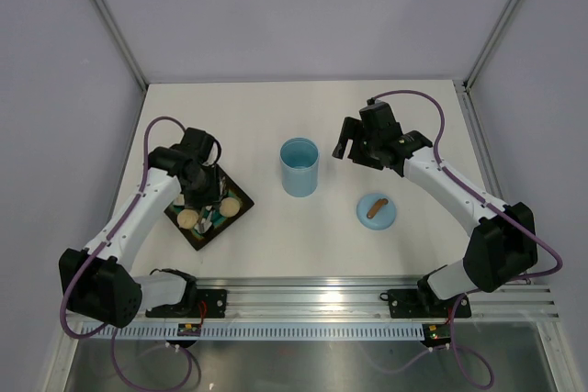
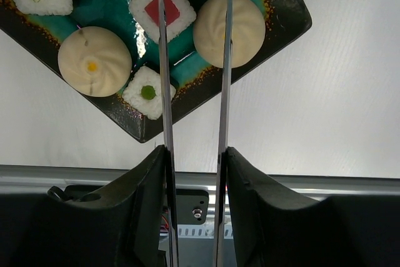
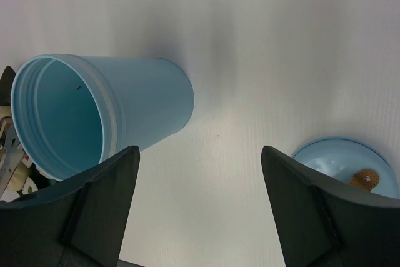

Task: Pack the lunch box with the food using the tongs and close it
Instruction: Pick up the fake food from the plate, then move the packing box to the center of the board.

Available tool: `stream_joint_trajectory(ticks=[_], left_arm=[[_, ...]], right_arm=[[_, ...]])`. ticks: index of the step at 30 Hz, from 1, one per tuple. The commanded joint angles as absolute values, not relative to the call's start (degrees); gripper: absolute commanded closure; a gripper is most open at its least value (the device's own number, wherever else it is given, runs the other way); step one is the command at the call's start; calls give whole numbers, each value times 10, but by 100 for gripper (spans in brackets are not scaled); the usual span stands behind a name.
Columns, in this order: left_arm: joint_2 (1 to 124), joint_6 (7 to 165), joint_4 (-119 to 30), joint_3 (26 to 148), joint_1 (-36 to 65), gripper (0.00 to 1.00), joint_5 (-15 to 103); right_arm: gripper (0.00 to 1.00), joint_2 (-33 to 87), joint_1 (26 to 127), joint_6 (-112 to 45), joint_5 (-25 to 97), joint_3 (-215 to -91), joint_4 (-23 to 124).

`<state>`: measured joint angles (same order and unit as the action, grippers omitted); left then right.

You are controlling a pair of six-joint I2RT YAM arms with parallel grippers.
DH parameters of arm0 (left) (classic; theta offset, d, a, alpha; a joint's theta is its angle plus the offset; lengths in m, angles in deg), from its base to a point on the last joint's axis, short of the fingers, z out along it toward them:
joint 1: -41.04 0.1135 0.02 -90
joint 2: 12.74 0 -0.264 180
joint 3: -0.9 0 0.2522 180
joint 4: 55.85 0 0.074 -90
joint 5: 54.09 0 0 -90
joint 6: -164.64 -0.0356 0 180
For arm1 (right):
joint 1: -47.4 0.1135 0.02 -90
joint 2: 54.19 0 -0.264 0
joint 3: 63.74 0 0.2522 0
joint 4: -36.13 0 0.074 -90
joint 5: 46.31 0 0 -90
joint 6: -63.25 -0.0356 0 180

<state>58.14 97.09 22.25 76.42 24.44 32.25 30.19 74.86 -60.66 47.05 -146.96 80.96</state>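
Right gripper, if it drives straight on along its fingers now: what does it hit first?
Most likely the bare table, in the gap between the lunch box and the lid. In the wrist view neither lies in line with the right gripper, whose fingers stand open; depth is unclear.

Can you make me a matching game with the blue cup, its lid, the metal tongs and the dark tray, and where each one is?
Things: 1 lunch box (blue cup); 2 lid; 3 tongs; 4 tray.
Places: A gripped by the left end effector; B standing open in the middle; C on the left, holding the food; D lying flat right of the lunch box.
Pairs: 1-B, 2-D, 3-A, 4-C.
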Motion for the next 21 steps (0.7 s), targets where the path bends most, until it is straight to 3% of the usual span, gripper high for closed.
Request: stream_joint_trajectory(ticks=[1,7,21], left_arm=[[566,975,224,800,250,66,307],[542,983,232,868,250,76,290],[531,978,222,937,250,80,351]], right_arm=[[14,299,749,-607,464,-1476,789],[13,311,747,-598,476,-1475,794],[14,401,754,-611,441,-1474,757]])
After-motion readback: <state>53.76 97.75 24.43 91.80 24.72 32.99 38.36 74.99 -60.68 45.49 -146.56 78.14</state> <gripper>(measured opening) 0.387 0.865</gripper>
